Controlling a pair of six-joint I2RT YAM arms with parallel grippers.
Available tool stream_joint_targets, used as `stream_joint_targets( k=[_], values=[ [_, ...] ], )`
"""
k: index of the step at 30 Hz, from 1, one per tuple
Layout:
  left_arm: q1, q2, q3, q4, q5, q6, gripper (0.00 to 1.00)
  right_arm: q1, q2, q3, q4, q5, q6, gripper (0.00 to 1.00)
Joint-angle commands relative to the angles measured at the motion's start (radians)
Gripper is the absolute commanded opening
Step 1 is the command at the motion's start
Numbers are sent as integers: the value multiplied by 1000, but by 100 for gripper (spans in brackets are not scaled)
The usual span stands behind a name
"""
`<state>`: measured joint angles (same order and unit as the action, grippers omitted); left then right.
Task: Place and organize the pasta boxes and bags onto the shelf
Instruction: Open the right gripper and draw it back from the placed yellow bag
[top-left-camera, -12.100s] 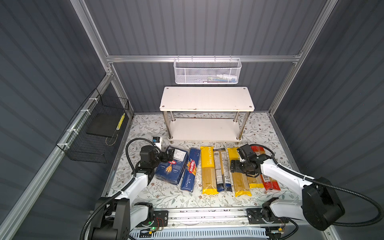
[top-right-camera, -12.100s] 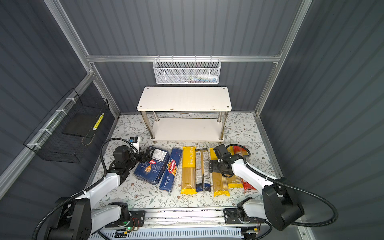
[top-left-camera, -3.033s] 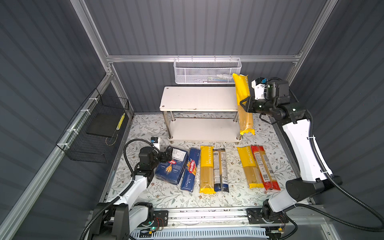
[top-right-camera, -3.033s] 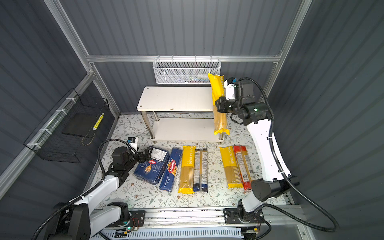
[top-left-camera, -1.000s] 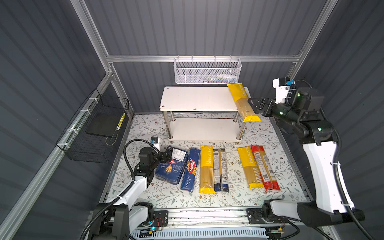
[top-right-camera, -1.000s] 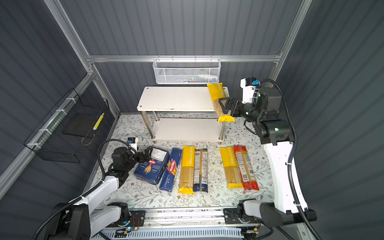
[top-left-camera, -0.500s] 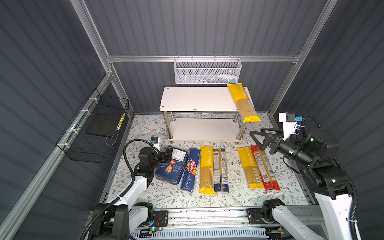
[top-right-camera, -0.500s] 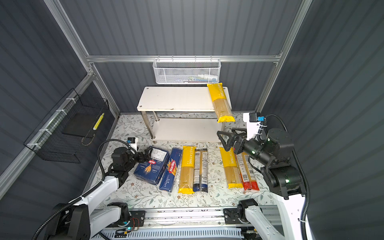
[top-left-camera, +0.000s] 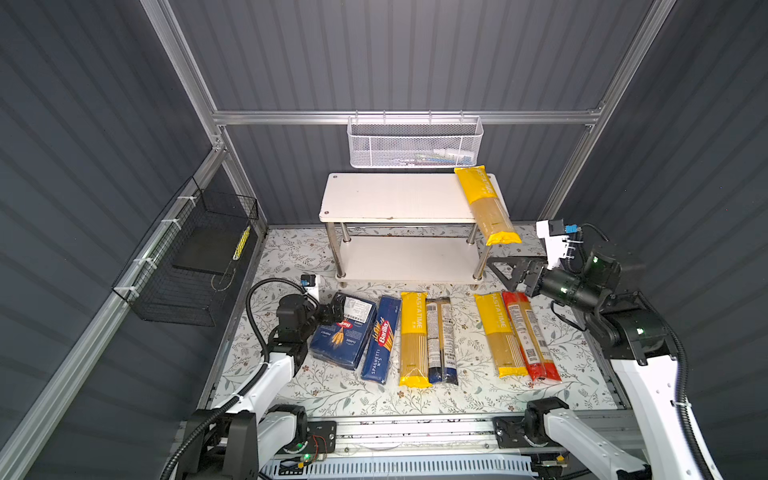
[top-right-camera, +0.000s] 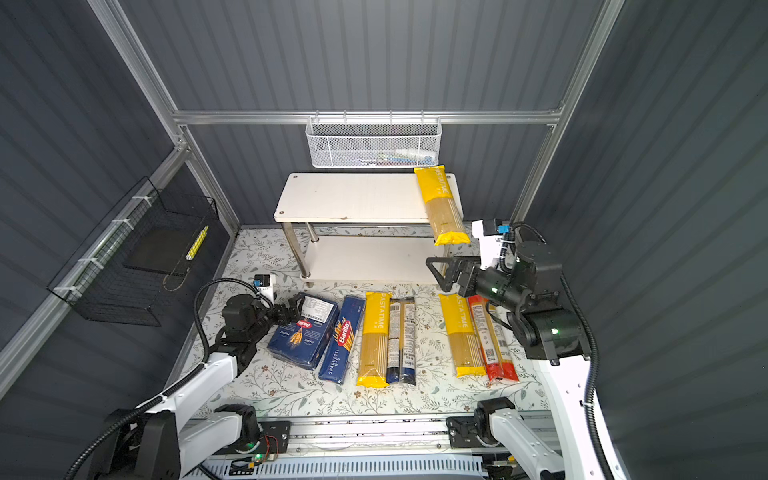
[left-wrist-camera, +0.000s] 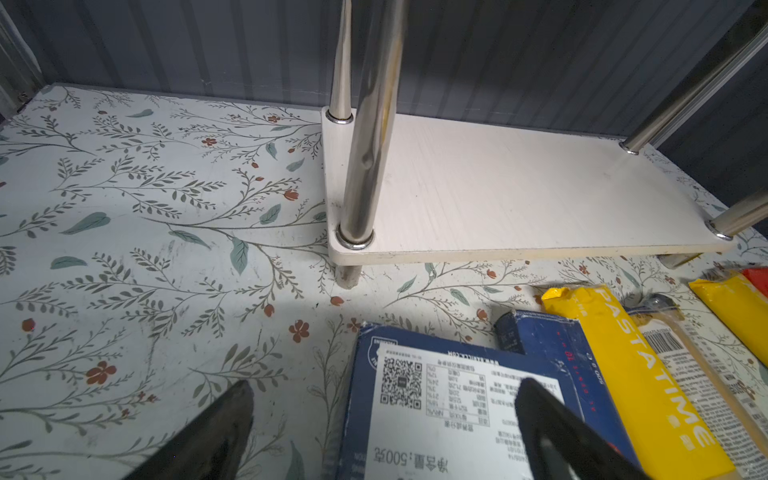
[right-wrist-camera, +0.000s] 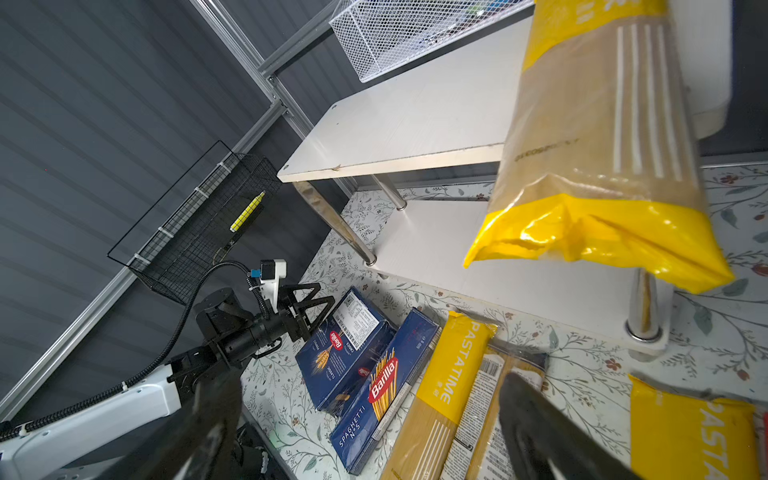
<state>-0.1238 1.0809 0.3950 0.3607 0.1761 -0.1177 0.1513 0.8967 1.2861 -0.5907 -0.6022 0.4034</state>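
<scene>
Atop the shelf (top-left-camera: 395, 199), far right, one yellow bag (top-left-camera: 486, 203) lay, near end overhanging. Right claw (top-left-camera: 498, 272) hung spread, empty, beside the shelf. Left claw (top-left-camera: 336, 309) stood spread at the wide box (top-left-camera: 345, 338).

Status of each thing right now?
Yellow PASTATIME plastic bag: lying on top of white two-tier shelf, overhanging front.
Wide dark blue cardboard box: flat on table.
Left gripper: jaws open, over that box's end.
Right gripper: jaws open, empty.
Other four bags, slim blue box: on table.
</scene>
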Motion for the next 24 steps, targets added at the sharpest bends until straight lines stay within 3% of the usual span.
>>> stream_joint_targets(
  k=[1,24],
  values=[
    [-4,-16,-18,17,3,-10,99,5,10,8,21,-2,-17,97],
    [-4,-17,-18,17,0,-13,99,13,133,87,72,5,-38,97]
  ],
)
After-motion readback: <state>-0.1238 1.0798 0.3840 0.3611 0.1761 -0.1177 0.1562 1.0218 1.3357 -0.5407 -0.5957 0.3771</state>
